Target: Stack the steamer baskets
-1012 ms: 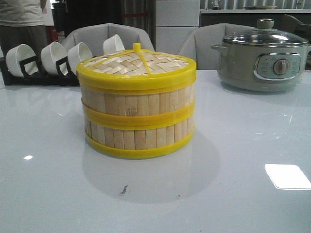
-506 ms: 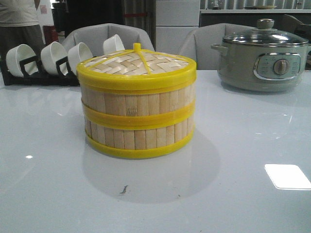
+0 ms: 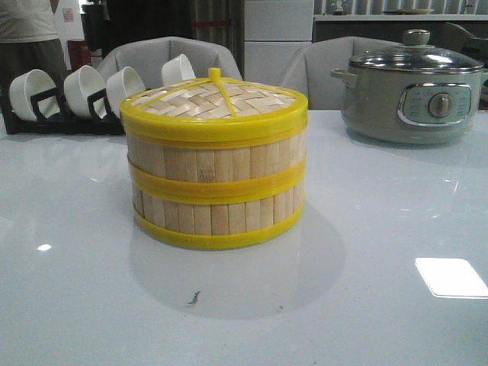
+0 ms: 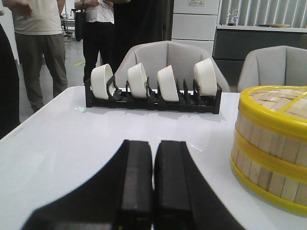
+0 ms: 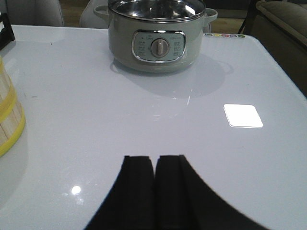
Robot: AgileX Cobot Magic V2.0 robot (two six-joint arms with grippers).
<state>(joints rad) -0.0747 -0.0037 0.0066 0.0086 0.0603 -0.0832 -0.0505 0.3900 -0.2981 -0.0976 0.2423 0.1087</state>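
Two steamer baskets (image 3: 216,191) sit stacked mid-bench under a woven lid (image 3: 213,101), so stacking looks complete (nothing apparently left to lift), while the left hand (image 4: 153,187) and right hand (image 5: 154,191) rest apart, fingers pressed together, empty.

A staged kitchen or dining corner inside a showroom or lab-like room is suggested. A glossy white table (image 3: 396,229) is laid with a grey-green electric pot with a glass lid and a round dial (image 3: 412,88), a black slotted rack holding white ceramic bowls on edge (image 4: 153,91) and a stack of round bamboo-slat steamer baskets with yellow plastic rims (image 3: 216,179). Grey padded chairs (image 4: 168,57) are drawn up to the far side. Behind them, white drawer fronts (image 4: 194,21) and a dark counter (image 4: 259,40) are seen. Standing people in everyday clothes (image 4: 38,43) are seen at the table's end, which points away from a private home.
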